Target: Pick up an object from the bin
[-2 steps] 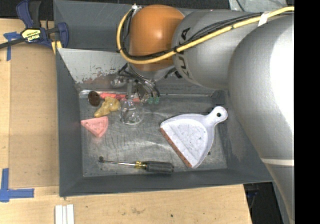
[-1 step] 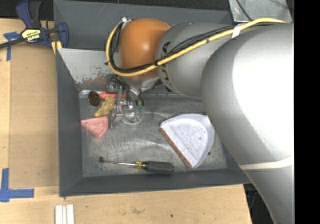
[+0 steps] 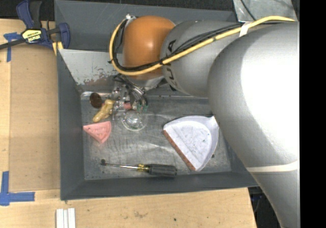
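Observation:
My gripper (image 3: pixel 127 101) hangs low at the back left of the bin, under the orange cover. Its tip sits right over a clear round glass-like piece (image 3: pixel 133 121). Just left of it lies a small tan figure (image 3: pixel 103 110), and behind that a dark brown round thing (image 3: pixel 95 100). A pink wedge (image 3: pixel 98 132) rests in front of the tan figure. Whether anything is between the fingers I cannot make out.
A large white wedge with a reddish edge (image 3: pixel 191 140) lies at the right of the bin floor. A screwdriver with a black and yellow handle (image 3: pixel 140 168) lies along the front wall. The arm covers the bin's back right.

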Robot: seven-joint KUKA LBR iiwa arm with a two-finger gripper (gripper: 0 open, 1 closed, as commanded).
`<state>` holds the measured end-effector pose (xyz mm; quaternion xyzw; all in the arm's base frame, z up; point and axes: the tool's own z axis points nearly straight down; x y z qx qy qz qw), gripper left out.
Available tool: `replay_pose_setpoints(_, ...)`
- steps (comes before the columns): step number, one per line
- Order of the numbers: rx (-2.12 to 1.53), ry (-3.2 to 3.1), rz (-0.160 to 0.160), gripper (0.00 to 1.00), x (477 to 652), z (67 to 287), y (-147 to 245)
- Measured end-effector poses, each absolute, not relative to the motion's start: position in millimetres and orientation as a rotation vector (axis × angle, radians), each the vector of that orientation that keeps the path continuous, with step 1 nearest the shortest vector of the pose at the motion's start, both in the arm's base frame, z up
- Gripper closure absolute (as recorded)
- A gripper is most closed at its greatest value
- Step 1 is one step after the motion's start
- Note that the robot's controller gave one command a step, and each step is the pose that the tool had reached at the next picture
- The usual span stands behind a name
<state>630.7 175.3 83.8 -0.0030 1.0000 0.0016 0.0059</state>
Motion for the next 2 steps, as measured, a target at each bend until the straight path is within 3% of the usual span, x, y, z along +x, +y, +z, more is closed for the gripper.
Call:
replay_pose_setpoints(1, -0.008, 3.130, 0.005, 1.00, 630.7, 84, 175)
replay_pose_setpoints(2, -0.008, 3.130, 0.005, 1.00, 633.4, 172, 176)
